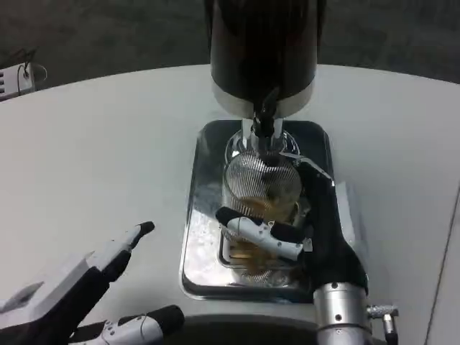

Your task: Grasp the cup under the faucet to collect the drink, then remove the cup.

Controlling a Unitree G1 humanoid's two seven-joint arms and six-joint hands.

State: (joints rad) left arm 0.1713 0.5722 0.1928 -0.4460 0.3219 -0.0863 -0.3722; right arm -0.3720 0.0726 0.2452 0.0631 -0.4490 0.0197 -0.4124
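Now the right hand (287,233) fingers wrap the glass cup (260,190) under the faucet (264,118); left hand (93,287) fingers spread apart, holding nothing.

One dispenser (263,50); one cup (262,208) below its faucet (264,122); one tray (205,266) beneath; two robot hands.

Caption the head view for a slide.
Right hand holds the cup under the faucet above the metal tray; left hand waits open.
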